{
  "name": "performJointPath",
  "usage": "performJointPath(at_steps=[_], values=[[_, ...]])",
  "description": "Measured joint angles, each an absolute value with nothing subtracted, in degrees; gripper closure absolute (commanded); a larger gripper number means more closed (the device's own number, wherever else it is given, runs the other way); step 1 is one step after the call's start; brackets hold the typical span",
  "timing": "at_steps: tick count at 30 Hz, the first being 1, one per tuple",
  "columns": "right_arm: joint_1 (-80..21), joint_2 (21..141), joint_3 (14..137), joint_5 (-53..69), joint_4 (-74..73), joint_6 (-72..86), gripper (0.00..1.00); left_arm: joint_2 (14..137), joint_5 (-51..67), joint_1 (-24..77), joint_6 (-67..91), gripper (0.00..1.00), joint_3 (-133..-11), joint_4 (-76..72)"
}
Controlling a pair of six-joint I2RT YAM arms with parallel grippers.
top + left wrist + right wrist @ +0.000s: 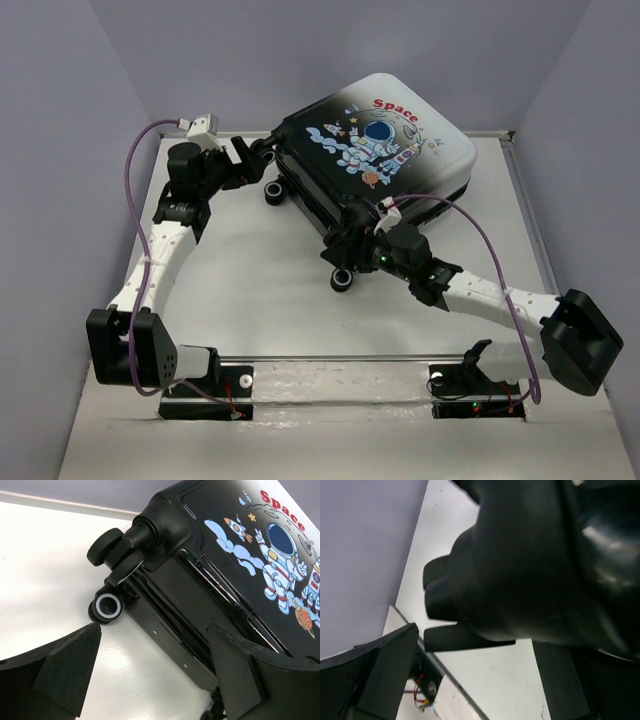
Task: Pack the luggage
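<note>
White tabletop (250, 290), hemmed by grey walls (60, 150), leaves you bare room between the arm bases and the luggage (400, 150). Your left claw (155, 680) stands spread wide: the luggage lies just ahead and to its right, a black wheel (108, 606) just beyond the left fingertip, open table further left. Your right claw (475, 675) is spread too, with the luggage's black corner looming just ahead and bare table beneath it.

Bright, even light, soft shadows; the luggage (530, 570) looms dark and blurred in the right wrist view.
</note>
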State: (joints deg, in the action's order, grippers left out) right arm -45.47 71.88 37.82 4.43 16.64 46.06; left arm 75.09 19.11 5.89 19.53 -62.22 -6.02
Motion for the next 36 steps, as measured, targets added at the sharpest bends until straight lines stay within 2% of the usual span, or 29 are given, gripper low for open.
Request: performJointPath(at_steps=[3, 6, 7, 8, 9, 13, 18, 21, 25, 29, 32, 36], values=[[-45.47, 73.30, 37.85, 2.42, 18.98, 47.13, 0.05, 75.07, 19.44, 5.89, 19.55, 0.02, -61.73, -6.17], [-45.65, 73.95, 37.87, 0.54, 21.04, 48.40, 0.21, 75.09, 19.73, 5.89, 19.57, 0.02, -61.41, -6.15], [-45.84, 74.06, 37.87, 0.03, 21.34, 48.66, 0.43, 75.09, 19.77, 5.89, 19.57, 0.02, -61.41, -6.15], [-45.87, 74.22, 37.87, -0.56, 21.82, 48.93, 0.53, 75.09, 19.79, 5.89, 19.57, 0.02, -61.41, -6.15], [-45.84, 74.22, 37.87, -1.52, 22.59, 49.52, 0.69, 75.09, 19.81, 5.89, 19.55, 0.02, -61.41, -6.22], [-46.17, 73.41, 37.08, -3.20, 24.67, 49.69, 0.93, 75.16, 19.79, 5.89, 19.55, 0.02, -61.41, -6.15], [-46.37, 68.69, 33.01, -4.75, 25.54, 49.60, 0.93, 75.31, 19.81, 5.89, 19.27, 0.01, -61.41, -6.11], [-46.37, 61.47, 29.71, -5.78, 21.98, 48.34, 0.93, 75.40, 20.03, 6.02, 18.65, 0.01, -61.41, -6.00], [-46.17, 47.57, 27.11, -8.16, 9.72, 45.17, 0.93, 76.51, 19.03, 8.40, 15.68, 0.01, -62.43, -3.38], [-46.17, 35.18, 26.70, -12.49, -4.54, 42.61, 0.93, 78.72, 16.36, 14.92, 10.85, 0.01, -66.65, 3.66], [-46.15, 28.32, 26.24, -15.79, -11.73, 41.78, 0.93, 78.85, 14.92, 19.62, 7.97, 0.01, -68.66, 7.46], [-46.17, 25.47, 26.22, -18.85, -15.73, 41.23, 0.93, 78.85, 7.75, 24.99, 5.63, 0.01, -69.76, 11.20]])
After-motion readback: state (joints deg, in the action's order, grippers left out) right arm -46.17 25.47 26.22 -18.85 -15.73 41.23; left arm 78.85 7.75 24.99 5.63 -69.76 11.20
